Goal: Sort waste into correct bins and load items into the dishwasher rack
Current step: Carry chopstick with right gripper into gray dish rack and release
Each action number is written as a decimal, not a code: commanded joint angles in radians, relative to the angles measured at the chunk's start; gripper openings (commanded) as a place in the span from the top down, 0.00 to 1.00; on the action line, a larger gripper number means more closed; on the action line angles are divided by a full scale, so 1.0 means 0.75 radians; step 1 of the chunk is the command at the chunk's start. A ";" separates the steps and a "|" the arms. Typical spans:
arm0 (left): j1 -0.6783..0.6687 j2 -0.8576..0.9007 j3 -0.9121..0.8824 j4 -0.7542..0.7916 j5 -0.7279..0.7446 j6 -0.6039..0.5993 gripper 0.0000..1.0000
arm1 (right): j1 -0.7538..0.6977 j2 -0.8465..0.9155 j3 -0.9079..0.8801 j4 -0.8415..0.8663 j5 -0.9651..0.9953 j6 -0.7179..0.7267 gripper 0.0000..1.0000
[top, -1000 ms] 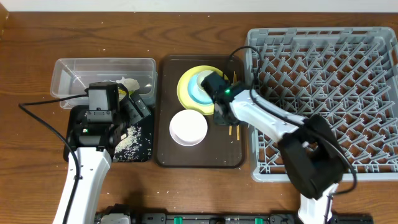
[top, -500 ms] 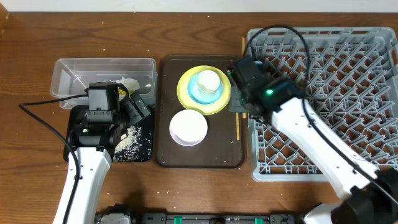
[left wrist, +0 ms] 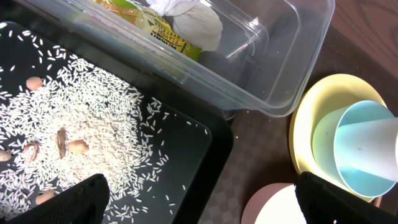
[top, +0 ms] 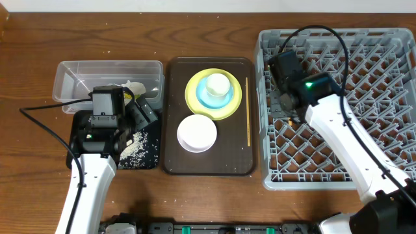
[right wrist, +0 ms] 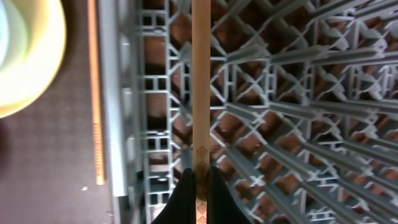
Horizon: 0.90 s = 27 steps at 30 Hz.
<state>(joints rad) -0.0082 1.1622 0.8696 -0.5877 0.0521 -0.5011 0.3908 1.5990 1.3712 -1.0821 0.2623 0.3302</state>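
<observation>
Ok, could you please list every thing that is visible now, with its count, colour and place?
table: 1, brown wood, under everything
dishwasher rack: 1, grey, right side
serving tray: 1, dark brown, centre
plate: 1, yellow, on serving tray
blue bowl: 1, light blue, on plate
cup: 1, white, stacked on blue bowl
pale bowl: 1, whitish, on serving tray
chopsticks: 2, wooden; one along serving tray's right edge, one held over rack
tub: 1, clear, far left
wrapper: 1, green-yellow, in tub
tissue: 1, white, in tub
black tray: 1, beside tub
rice: many grains, white, in black tray
left claw: open, above black tray
right claw: shut on one chopstick
</observation>
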 commanded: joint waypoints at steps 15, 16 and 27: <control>0.004 0.009 0.020 -0.004 -0.015 -0.013 0.02 | -0.093 -0.012 -0.148 0.118 0.024 -0.140 0.99; 0.004 0.009 0.020 -0.004 -0.015 -0.013 0.02 | -0.093 -0.012 -0.165 0.135 0.024 -0.143 0.99; 0.004 0.009 0.020 -0.004 -0.015 -0.013 0.02 | -0.093 -0.012 -0.257 0.230 0.024 -0.143 0.96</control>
<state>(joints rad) -0.0082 1.1641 0.8696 -0.5877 0.0521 -0.5011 0.3283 1.5990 1.1839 -0.9157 0.2653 0.2314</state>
